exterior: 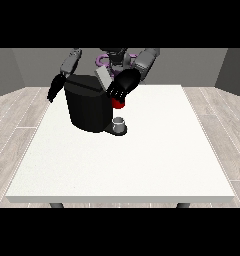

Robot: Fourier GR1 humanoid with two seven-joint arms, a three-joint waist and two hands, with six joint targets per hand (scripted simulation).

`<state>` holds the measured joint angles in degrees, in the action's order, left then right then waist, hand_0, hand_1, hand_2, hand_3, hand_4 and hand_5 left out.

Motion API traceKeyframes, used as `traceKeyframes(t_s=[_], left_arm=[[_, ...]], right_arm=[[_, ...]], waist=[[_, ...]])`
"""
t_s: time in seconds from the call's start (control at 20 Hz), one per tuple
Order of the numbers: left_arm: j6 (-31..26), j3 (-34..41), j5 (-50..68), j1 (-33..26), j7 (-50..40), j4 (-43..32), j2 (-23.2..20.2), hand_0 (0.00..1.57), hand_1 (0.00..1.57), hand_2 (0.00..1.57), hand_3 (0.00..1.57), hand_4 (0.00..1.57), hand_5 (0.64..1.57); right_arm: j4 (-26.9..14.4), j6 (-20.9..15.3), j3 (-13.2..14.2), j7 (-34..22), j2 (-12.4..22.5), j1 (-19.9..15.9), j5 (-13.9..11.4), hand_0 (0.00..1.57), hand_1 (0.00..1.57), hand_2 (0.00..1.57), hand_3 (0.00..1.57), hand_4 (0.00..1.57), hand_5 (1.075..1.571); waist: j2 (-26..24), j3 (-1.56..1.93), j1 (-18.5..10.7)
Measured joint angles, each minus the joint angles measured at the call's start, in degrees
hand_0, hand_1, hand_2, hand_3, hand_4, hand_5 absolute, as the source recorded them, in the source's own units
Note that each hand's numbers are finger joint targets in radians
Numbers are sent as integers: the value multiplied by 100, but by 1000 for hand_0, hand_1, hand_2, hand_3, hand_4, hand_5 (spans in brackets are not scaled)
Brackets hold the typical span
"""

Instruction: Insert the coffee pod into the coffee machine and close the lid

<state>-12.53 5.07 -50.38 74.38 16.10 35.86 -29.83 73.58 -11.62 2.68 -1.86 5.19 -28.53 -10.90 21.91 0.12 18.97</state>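
hand at the view's right [123, 86] over the coffee machine [87, 107] near the worktop's [142, 165] far edge; finger state unclear, pod unseen. likely insertion step; next, close the lid [104, 77].

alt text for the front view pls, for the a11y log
A humanoid robot behind a white table reaches the hand at the view's right onto the top of a black coffee machine, just above a red thing at the machine. A small grey cup stands on the machine's base; the hand at the view's left hangs beside the machine.
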Motion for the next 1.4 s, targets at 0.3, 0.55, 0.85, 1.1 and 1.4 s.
traceKeyframes(t_s=[0.3,0.55,0.85,1.1,1.4], left_arm=[[105,-50,-168,104,-1,-34,-89,0,0,565,474,0,1571],[254,-15,-207,24,155,-106,-140,0,0,432,326,0,1571],[252,-58,-248,-307,5,-171,91,0,0,0,60,0,1571],[-9,-65,-120,-692,-140,-145,438,0,0,85,0,0,1571],[-22,421,612,-1405,17,-48,1084,0,0,0,0,369,1571]], right_arm=[[-26,-68,0,-36,-37,-110,-37,0,0,0,0,90,1571],[90,-8,-34,-125,-36,-69,-16,0,0,0,0,0,1571],[12,68,-51,-38,-71,286,37,0,0,0,0,0,1571],[-235,53,4,138,-150,776,101,0,0,0,0,0,1571],[-353,106,108,429,-152,1397,227,0,0,0,0,0,1571]], waist=[[83,2,-31],[27,8,-25],[-401,-1,-197],[-1043,-8,-562],[-1836,-16,-997]])
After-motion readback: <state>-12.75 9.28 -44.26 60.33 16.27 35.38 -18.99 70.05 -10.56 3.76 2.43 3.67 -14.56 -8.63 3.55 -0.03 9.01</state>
